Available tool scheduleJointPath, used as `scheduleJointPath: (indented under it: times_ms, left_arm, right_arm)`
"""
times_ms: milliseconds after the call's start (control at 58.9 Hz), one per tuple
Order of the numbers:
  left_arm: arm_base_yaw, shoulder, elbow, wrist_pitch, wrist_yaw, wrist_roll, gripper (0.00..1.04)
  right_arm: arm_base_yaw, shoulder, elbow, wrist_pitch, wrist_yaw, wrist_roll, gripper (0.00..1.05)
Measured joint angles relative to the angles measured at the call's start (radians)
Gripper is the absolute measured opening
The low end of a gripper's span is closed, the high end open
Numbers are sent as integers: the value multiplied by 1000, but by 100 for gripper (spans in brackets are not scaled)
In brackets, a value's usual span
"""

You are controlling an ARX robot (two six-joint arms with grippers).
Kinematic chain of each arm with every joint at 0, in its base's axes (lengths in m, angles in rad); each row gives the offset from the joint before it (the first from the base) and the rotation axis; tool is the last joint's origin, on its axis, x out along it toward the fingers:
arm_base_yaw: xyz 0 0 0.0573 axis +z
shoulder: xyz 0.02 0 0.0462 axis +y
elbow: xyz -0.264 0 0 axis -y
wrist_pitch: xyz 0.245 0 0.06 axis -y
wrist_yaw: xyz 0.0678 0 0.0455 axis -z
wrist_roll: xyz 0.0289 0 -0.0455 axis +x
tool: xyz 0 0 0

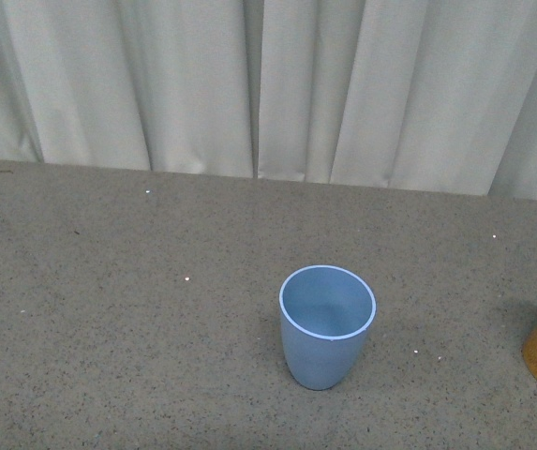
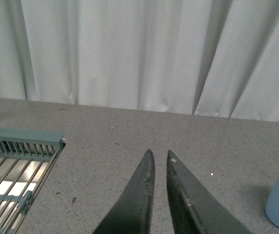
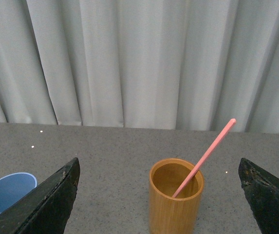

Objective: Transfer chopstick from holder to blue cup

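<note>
Chopstick (image 3: pixel 205 158): 1 coral-red stick, not yet lifted. It stands slanted inside the holder (image 3: pixel 176 214), its lower end down in the wooden well, its shaft resting on the rim and its upper end pointing away from the blue cup (image 1: pixel 322 352).

Nearest the right wrist camera, the right fingers (image 3: pixel 51 200) are spread wide and hold nothing. The holder shows in the gap between them, but neither finger touches it or the stick. The holder stands on the speckled tabletop (image 1: pixel 109 328), well apart from the blue cup on the cup's right. The cup is upright and has nothing in it.

On the cup's other side, the 2 left fingers (image 2: pixel 139 195) are nearly pressed together, with only a slit between them and nothing in it. A drying rack (image 2: pixel 27 146) lies further from the cup than they do. Behind the cup hangs a pale curtain (image 1: pixel 268 84).

The step in hand looks like the reach for the stick. To do it well, the right fingers should probably come in around the bare length above the holder's rim, turned so the pads close across the slant. A pinch near the middle of that free part should stop the stick from swinging. Drawing it out along its own lean would likely avoid dragging on the rim and tipping the holder. The cup looks light and the stick long, so a soft, low release seems wise.
</note>
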Motion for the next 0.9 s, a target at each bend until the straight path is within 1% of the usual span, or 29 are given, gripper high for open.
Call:
scheduleJointPath:
  times_ms: [68,102,136,153,187,204,255,271,322,356,373,407,424,458,492,543,662,764,899]
  left_arm:
    - [0,0,0,0,0,0,27]
    - [0,0,0,0,0,0,32]
    - [0,0,0,0,0,0,39]
    - [0,0,0,0,-2,0,41]
    - [0,0,0,-1,-3,0,48]
    - [0,0,0,-1,-3,0,50]
    - [0,0,0,-1,-3,0,61]
    - [0,0,0,-1,-3,0,66]
    - [0,0,0,-1,-1,0,73]
    - [0,0,0,-1,0,0,80]
    - [0,0,0,-1,0,0,82]
    - [0,0,0,-1,0,0,89]
    - [0,0,0,-1,-1,0,91]
    - [0,0,0,-1,-1,0,98]
    - [0,0,0,-1,-1,2,100]
    - [0,0,0,-1,-1,1,97]
    - [0,0,0,-1,-1,1,98]
    - [0,0,0,-1,-1,1,98]
    - [0,0,0,-1,-1,1,98]
  right_arm:
    - [2,1,0,1,11,1,95]
    - [21,10,0,8,77,9,95]
    - [48,43,1,39,175,22,95]
    - [51,56,1,50,194,25,95]
    - [49,124,7,95,233,35,95]
    - [46,145,10,108,239,37,95]
    - [14,294,41,193,258,59,95]
    - [-8,379,66,226,262,77,95]
    - [-35,494,107,257,266,117,95]
    - [-53,609,149,291,269,154,95]
    - [-56,636,159,300,269,161,95]
    - [-63,744,200,334,271,183,95]
    - [-64,770,211,339,271,191,95]
    - [-66,866,251,345,268,210,95]
    - [-67,928,278,345,268,224,95]
    - [-69,1033,327,345,279,238,95]
    - [-100,1205,441,311,319,288,95]
    - [-114,1315,524,266,320,327,95]
    - [-114,1403,585,245,324,333,95]
